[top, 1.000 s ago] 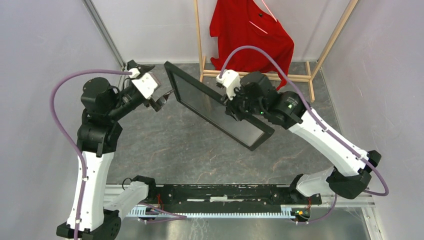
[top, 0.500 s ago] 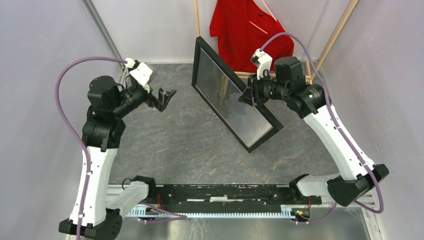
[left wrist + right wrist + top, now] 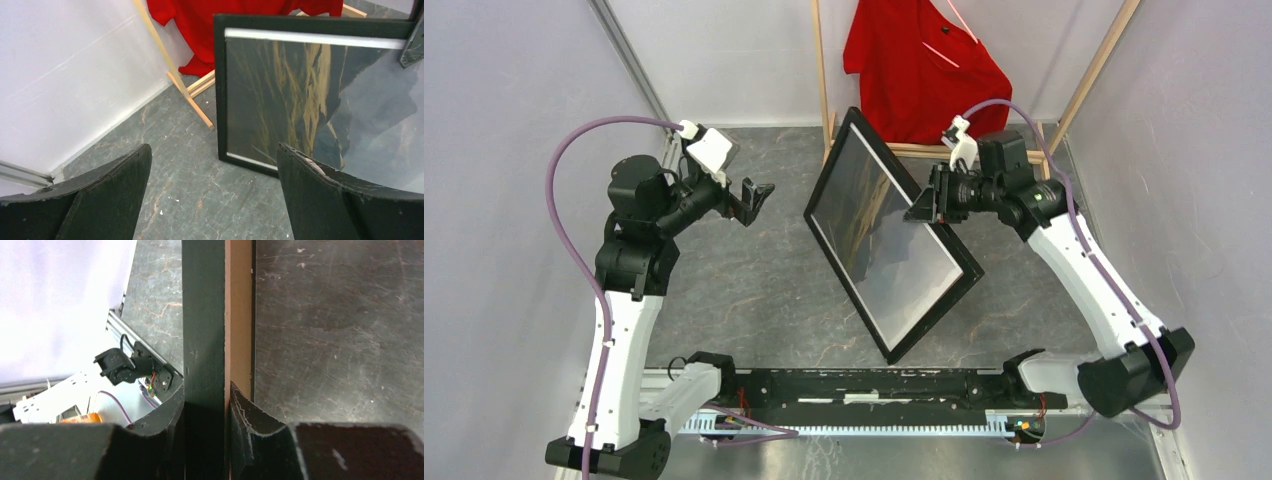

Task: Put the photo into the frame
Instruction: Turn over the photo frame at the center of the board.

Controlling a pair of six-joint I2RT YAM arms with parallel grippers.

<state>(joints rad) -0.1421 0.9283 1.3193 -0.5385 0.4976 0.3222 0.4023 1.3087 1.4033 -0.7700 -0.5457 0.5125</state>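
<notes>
Your right fingers (image 3: pixel 250 412) are clamped on one thin rail of the frame (image 3: pixel 220 90), tilted up over the table's (image 3: pixel 754 300) middle with the photo (image 3: pixel 280 100) inside, your left fingers (image 3: pixel 100 200) spread wide nearby, so it could pivot and slip

Frame (image 3: pixel 220 90) mid-counter (image 3: pixel 754 290), rack (image 3: pixel 821 70) behind.
Left fingers (image 3: pixel 100 200) left of frame, apart; right fingers (image 3: pixel 250 430) on its right rail; photo (image 3: pixel 300 100) inside.

Bright, even light; soft shadows; pale glare on the frame (image 3: pixel 220 90) glass.
</notes>
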